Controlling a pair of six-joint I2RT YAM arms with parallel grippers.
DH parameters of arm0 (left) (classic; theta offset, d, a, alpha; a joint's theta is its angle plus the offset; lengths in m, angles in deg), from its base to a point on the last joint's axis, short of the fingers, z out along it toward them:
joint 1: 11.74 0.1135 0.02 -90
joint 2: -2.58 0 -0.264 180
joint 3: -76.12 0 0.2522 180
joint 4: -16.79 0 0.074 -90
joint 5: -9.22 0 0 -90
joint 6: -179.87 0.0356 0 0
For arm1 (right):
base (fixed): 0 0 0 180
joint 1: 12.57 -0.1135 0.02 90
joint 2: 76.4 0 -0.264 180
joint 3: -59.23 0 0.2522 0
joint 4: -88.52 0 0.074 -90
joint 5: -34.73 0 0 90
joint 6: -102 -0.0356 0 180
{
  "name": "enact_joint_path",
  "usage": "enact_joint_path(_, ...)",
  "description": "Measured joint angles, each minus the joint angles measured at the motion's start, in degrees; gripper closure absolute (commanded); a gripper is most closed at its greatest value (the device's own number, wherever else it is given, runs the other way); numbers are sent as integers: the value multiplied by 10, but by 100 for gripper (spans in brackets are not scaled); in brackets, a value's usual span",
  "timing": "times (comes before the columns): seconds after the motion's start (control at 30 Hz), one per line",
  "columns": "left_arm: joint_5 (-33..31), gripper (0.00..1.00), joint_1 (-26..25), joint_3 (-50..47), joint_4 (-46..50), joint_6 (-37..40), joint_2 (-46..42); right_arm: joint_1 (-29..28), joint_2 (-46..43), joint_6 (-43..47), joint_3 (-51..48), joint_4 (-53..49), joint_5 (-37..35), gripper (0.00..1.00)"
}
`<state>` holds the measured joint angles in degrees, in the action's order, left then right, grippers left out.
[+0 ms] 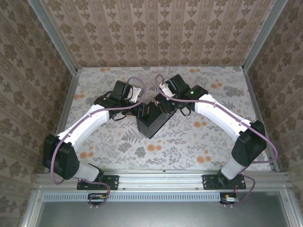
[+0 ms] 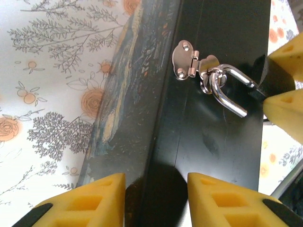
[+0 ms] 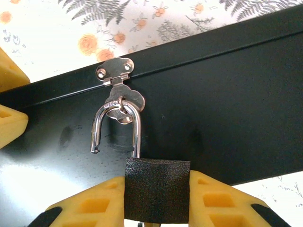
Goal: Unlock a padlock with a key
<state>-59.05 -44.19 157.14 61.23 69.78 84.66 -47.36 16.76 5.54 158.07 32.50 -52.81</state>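
The padlock (image 3: 157, 189) has a black textured body, and my right gripper (image 3: 157, 182) is shut on it. Its silver shackle (image 3: 116, 125) stands open, with the free end out of the body. The shackle is still hooked through the staple of the chrome hasp (image 3: 115, 71) on the black box (image 3: 227, 104). In the left wrist view the shackle (image 2: 227, 90) hangs from the hasp (image 2: 187, 59). My left gripper (image 2: 155, 182) has its jaws apart over the box's edge, where the painted lid (image 2: 128, 109) meets the black side. The key is out of view.
The box (image 1: 154, 122) lies mid-table on a flower-print cloth (image 1: 189, 146). Both arms meet over it, the left gripper (image 1: 138, 111) at its left end and the right gripper (image 1: 166, 106) at its far side. Patterned walls enclose the table.
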Motion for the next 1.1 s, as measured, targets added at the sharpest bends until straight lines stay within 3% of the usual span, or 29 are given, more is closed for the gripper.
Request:
enact_joint_path(0.23, -29, 66, -18, 0, -58, -72, 19, -5, -35, -82, -49, 38, -61, 97)
enact_joint_path(0.6, -32, 66, -35, 41, -59, -78, 61, 14, -38, -80, -22, 8, -59, 98)
enact_joint_path(1.0, -41, 68, -52, 51, -61, -102, 71, -14, -68, -136, -64, 27, -152, 100)
enact_joint_path(1.03, -43, 68, -54, 53, -61, -104, 73, -14, -72, -147, -71, 34, -156, 99)
enact_joint_path(1.1, -50, 68, -58, 57, -61, -108, 75, -18, -80, -162, -84, 47, -158, 87)
